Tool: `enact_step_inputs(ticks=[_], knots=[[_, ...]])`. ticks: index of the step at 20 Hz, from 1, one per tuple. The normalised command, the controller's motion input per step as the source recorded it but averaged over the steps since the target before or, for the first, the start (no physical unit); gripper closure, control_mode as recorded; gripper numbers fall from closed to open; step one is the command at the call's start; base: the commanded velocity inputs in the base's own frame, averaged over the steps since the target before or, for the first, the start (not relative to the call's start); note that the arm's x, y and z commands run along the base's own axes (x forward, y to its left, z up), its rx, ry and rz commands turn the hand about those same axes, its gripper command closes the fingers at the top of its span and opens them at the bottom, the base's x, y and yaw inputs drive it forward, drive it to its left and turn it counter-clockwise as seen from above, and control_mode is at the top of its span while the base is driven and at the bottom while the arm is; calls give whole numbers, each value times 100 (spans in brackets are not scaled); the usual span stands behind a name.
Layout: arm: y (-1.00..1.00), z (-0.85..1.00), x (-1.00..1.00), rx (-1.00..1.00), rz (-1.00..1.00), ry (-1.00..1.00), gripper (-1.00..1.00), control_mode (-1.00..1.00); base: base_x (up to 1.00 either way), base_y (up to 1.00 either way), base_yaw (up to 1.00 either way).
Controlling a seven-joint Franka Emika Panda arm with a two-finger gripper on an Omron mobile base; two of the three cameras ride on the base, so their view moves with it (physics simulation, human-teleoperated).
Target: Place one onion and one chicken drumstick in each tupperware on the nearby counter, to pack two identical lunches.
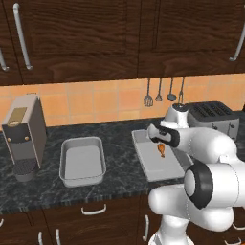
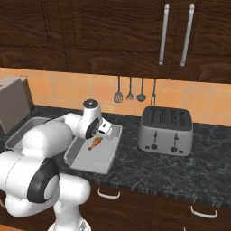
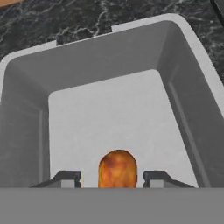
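Orange-brown chicken drumstick (image 3: 117, 169) sits between my gripper (image 3: 113, 177) fingers (image 3: 68, 178) — spread a little, gaps on both sides — above the right tupperware (image 1: 146, 168). Left tupperware (image 1: 82, 161) sits nearby on the counter (image 1: 119, 136).

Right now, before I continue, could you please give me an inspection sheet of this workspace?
Surface: black marbled stone counter.
Job's things: shallow light-grey left tupperware empty; right tupperware beneath the orange-brown chicken drumstick.
Clutter: grey coffee machine; silver-grey toaster.
Grippers: two-finger gripper open, tips either side of the drumstick with gaps.
Cables: nothing seen.
Surroundings: dark wooden cabinets; hanging utensils.
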Motion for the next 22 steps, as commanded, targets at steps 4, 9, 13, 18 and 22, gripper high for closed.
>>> enact_step_inputs(ticks=[4, 9, 13, 18, 22], knots=[[0, 52, -66, 0, 0, -4, -100, -100, 0, 0, 0], [9, 91, -99, 0, 0, -9, -100, -100, 0, 0, 0], [14, 100, -100, -1, 0, -11, -100, -100, 0, 0, 0], [15, 57, -60, -4, 0, -4, -100, 100, -40, 5, -2], [0, 0, 0, 0, 0, 0, -100, 100, -100, -15, -9]])
